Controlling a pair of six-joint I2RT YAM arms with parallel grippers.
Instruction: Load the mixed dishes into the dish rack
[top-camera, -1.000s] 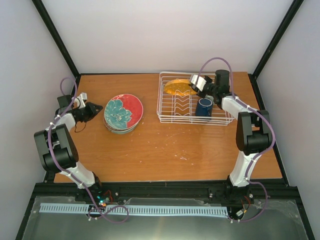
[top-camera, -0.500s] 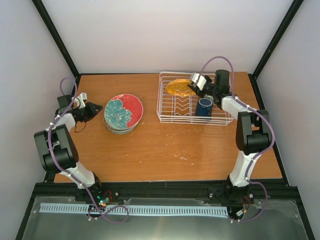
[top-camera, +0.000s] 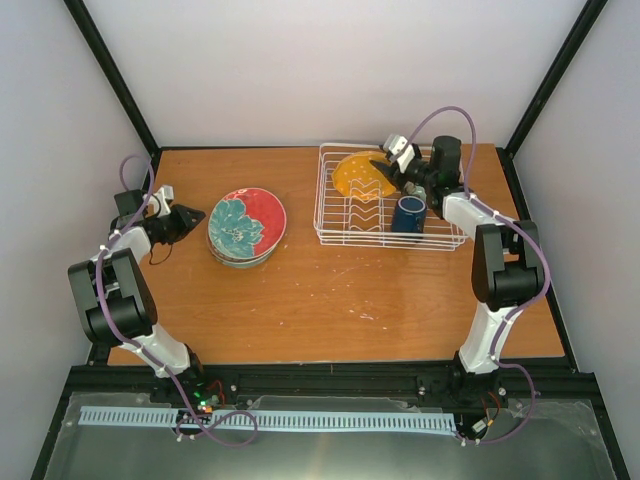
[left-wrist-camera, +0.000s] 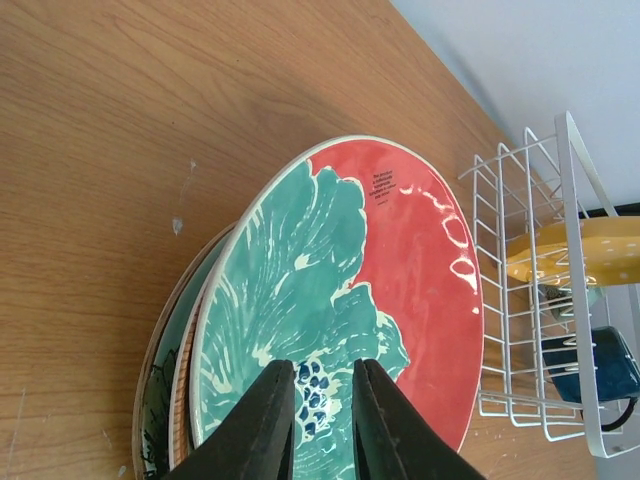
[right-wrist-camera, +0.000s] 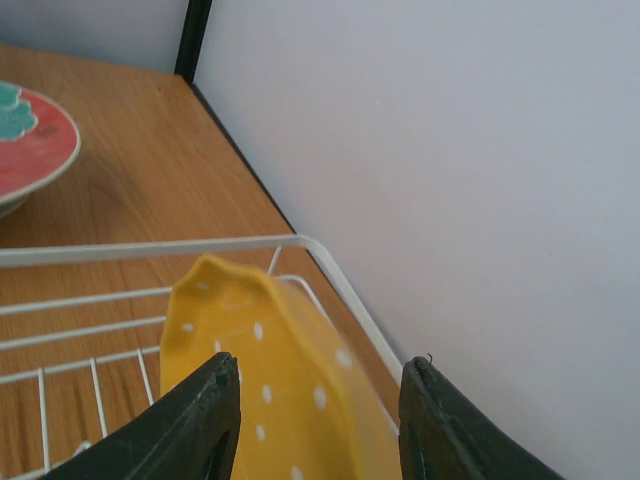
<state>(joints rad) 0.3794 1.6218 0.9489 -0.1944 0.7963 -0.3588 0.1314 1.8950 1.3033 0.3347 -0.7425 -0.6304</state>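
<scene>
The orange-yellow dotted plate (top-camera: 360, 177) stands tilted on edge in the back left of the white wire dish rack (top-camera: 340, 236). My right gripper (top-camera: 384, 172) is open, its jaws wide apart on either side of the plate (right-wrist-camera: 270, 380), which looks blurred. The dark blue mug (top-camera: 407, 214) sits in the rack. The red plate with teal flower (top-camera: 250, 222) tops a stack on the table. My left gripper (top-camera: 198, 213) hovers at the stack's left rim, jaws a narrow gap apart and empty (left-wrist-camera: 320, 375). The small pale green bowl does not show clearly.
Under the red plate (left-wrist-camera: 410, 260) lie the rims of a white plate (left-wrist-camera: 183, 370) and a darker bowl (left-wrist-camera: 148, 410). The rack's rim (right-wrist-camera: 150, 247) runs close to the back wall. Black frame posts stand at the table's back corners.
The right gripper has risen and opened. The dotted plate has tipped from nearly on edge to leaning flatter in the rack. The left arm has not moved.
</scene>
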